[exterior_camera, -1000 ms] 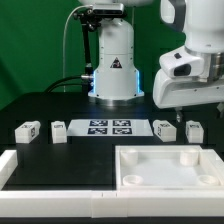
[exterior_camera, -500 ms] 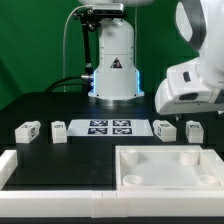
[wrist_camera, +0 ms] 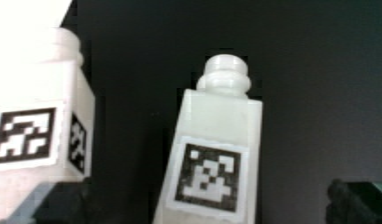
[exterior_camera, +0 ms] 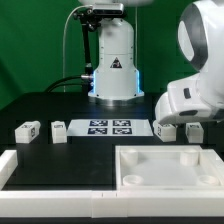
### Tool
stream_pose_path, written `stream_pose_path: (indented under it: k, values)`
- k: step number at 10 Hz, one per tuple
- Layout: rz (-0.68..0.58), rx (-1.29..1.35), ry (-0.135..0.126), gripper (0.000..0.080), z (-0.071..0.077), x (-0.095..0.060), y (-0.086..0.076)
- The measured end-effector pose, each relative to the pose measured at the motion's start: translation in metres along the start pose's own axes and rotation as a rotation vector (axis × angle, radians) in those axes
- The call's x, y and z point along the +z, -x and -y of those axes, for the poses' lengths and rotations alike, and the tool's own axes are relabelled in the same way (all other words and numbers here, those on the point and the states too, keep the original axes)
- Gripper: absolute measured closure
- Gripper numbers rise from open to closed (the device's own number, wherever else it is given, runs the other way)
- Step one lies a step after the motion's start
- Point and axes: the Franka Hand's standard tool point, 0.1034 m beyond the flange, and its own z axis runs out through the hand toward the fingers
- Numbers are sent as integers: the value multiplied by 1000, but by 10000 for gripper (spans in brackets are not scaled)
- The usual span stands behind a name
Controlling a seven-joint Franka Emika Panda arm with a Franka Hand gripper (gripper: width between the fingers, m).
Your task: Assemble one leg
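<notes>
Wrist view: gripper (wrist_camera: 202,200) wide, empty, above leg (wrist_camera: 220,150).
Risk: second leg (wrist_camera: 37,110) just beside, right of exterior frame; descending finger may knock it or tip the leg.

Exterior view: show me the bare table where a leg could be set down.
Bare black table lies between the marker board, the tray-like piece and the white front rail; more behind that board. Crowded on the exterior view's right, where the arm hangs over two legs.

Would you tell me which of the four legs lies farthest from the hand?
The leg at the exterior view's far left; the hand hangs at the opposite end.
</notes>
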Motion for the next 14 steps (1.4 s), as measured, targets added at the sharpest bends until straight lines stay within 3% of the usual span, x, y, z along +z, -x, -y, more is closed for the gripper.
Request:
stream_pose_path:
  k: [4, 8, 10, 11, 14]
  values:
    - [5, 4, -4, 150, 0, 12, -7]
    - [-9, 2, -7, 150, 1, 13, -11]
    - [-8, 2, -7, 416, 1, 14, -11]
    - [-8, 2, -7, 509, 1, 14, -11]
    - [-8, 1, -6, 508, 2, 14, -11]
